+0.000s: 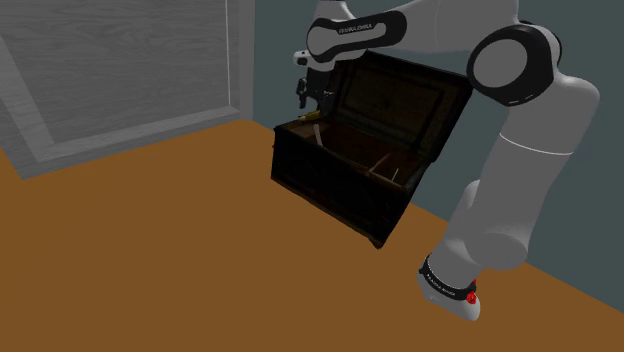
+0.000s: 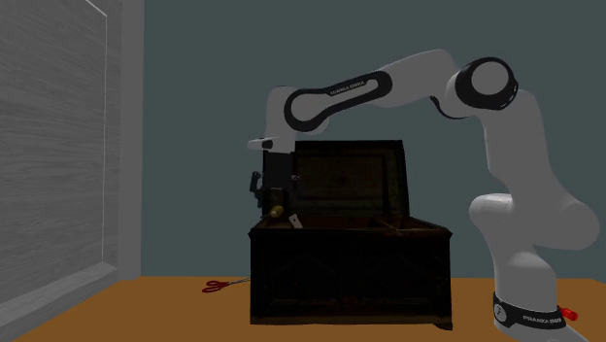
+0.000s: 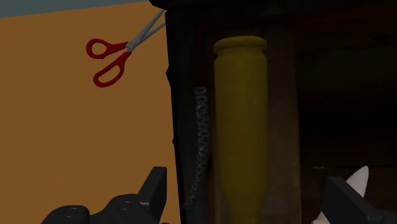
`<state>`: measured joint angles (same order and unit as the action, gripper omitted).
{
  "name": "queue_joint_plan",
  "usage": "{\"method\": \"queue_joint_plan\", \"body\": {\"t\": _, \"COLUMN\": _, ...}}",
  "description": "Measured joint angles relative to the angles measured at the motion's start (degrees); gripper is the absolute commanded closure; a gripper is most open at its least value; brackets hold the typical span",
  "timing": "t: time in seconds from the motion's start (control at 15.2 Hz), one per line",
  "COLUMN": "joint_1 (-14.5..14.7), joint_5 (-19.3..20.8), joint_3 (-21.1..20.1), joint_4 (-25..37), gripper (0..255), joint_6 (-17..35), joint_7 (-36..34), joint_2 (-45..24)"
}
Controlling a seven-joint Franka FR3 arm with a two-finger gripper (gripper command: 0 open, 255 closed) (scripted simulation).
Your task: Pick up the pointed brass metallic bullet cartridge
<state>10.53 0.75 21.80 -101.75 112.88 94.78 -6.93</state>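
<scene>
Shoulder view: the white arm arches across the top of the frame. The gripper [image 1: 305, 95] hangs at upper centre, over the far left corner of the open chest [image 1: 340, 185]. The chest is dark, plank-built and boxy, its lid tipped back, and it stands on a flat brown floor [image 1: 150, 250].

Second exterior view: the gripper [image 2: 275, 199] points down at the chest's [image 2: 350, 272] left end, centre frame. The bullet cartridge [image 2: 278, 208] shows as a small brass-yellow speck right under the gripper, just above the chest rim. A pale pointed object [image 2: 294, 222] sticks up beside it inside the chest. Red-handled scissors [image 2: 223, 286] lie on the floor at lower left of the chest.

Wrist view: the cartridge [image 3: 240, 121] is a smooth, dull brass cylinder. Its flanged end is away from the gripper [image 3: 247, 178], and the body narrows at a shoulder near the fingers [image 3: 156, 184]. The fingers stand wide apart, with a gap either side of the cartridge, so neither touches it. The tip is out of sight. A dark linked chain [image 3: 200, 146] runs alongside the cartridge, against the chest wall [image 3: 181, 95]. The scissors [image 3: 121, 54] have grey blades.
</scene>
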Motion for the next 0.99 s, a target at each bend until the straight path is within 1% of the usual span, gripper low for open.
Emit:
{"method": "queue_joint_plan", "body": {"t": 0.2, "joint_1": -0.02, "joint_5": -0.09, "joint_3": -0.01, "joint_4": -1.38, "gripper": 0, "joint_6": 1.6, "joint_7": 0.05, "joint_2": -0.23}}
{"method": "queue_joint_plan", "body": {"t": 0.26, "joint_1": -0.02, "joint_5": -0.13, "joint_3": -0.03, "joint_4": -1.5, "gripper": 255, "joint_6": 1.83, "joint_7": 0.06, "joint_2": -0.34}}
{"method": "queue_joint_plan", "body": {"t": 0.99, "joint_1": -0.01, "joint_5": -0.09, "joint_3": -0.01, "joint_4": -1.21, "gripper": 255, "joint_6": 1.68, "joint_7": 0.04, "joint_2": -0.2}}
